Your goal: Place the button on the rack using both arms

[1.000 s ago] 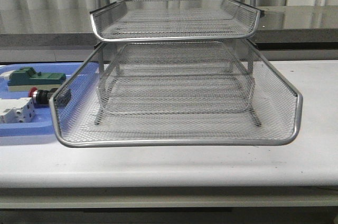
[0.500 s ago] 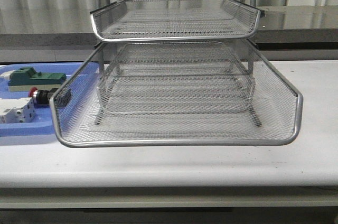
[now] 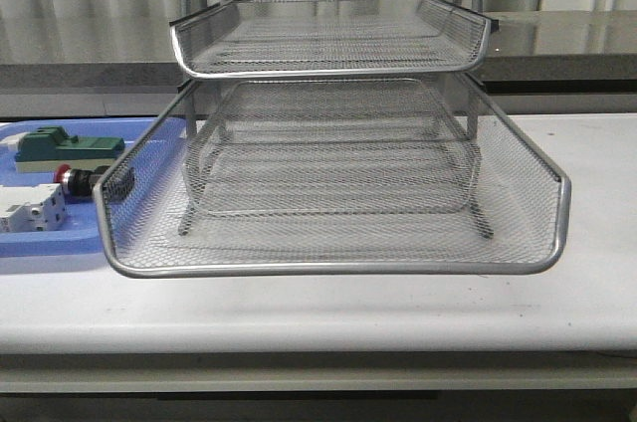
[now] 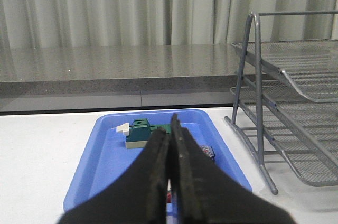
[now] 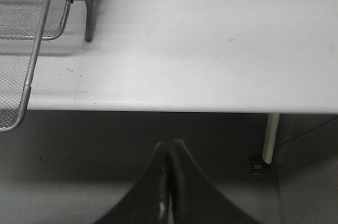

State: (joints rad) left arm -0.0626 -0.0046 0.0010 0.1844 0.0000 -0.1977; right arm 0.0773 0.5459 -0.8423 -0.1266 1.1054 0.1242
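The small push-button with a red round head and black cylindrical body lies on its side in the flat blue plastic tray at the left of the white table, its red head pointing left and its body running toward the rack, where the rack's lowest tray corner hides its far end. Just behind it in the blue tray sits a green-topped block on a pale base, and just in front of it a white circuit breaker. Immediately to the right of the blue tray stands the large silver two-tier wire-mesh rack; its bottom tray is slid well forward and its front left corner overlaps the blue tray's right edge. No arm shows in the front view. In the left wrist view the left gripper hangs over the near part of the blue tray, its two dark fingers pressed together with nothing between them; the green-topped block shows beyond the fingertips and the rack's frame stands to one side. In the right wrist view the right gripper hangs beyond the table's edge, its fingers likewise closed on nothing, with a corner of the rack in sight.
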